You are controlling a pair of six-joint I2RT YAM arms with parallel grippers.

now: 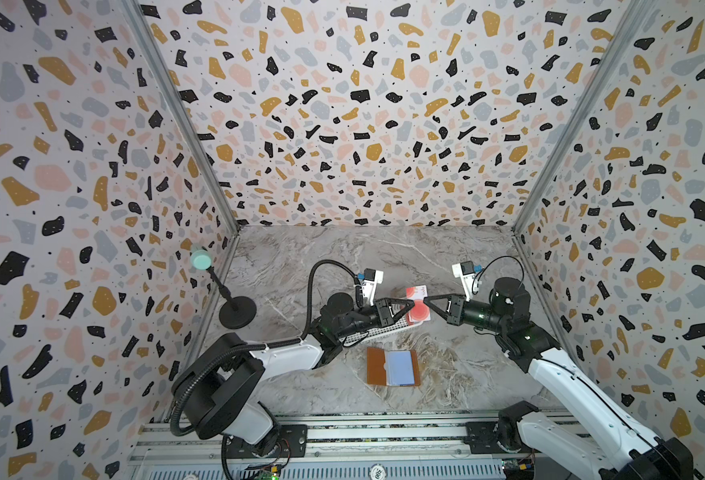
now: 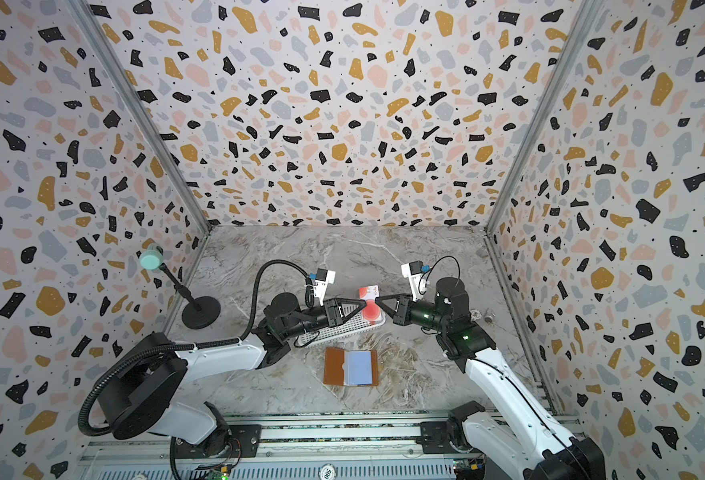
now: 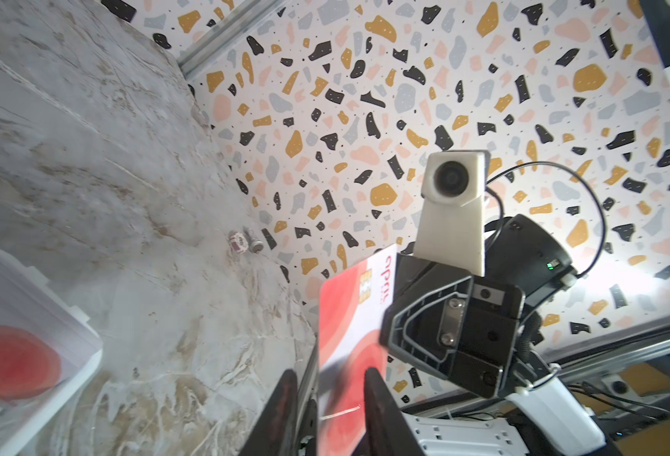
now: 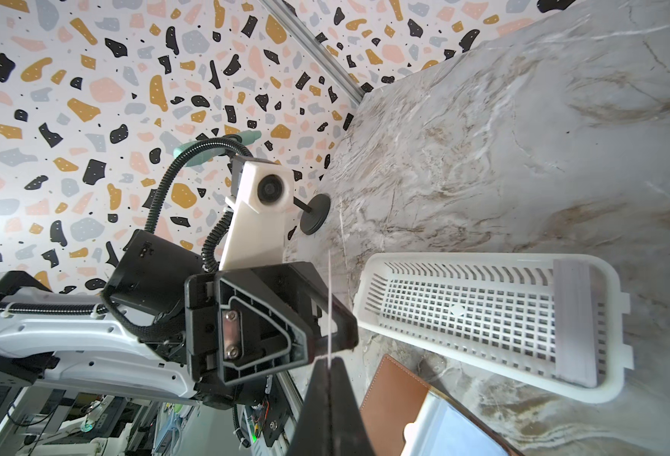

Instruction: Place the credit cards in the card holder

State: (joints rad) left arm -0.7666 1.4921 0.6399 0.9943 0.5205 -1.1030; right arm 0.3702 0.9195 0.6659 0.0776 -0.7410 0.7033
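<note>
A credit card [image 3: 349,316] is pinched by the right end effector [image 4: 327,360].

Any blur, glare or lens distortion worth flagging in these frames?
Left wrist view: the black left gripper and the near white slotted plastic basket are blurred; glare washes the speckled wall. Right wrist view: sharp; the red-blobbed credit card shows edge-on as a thin line. Both top views: evenly lit, wide-angle stretch toward the corners.
</note>
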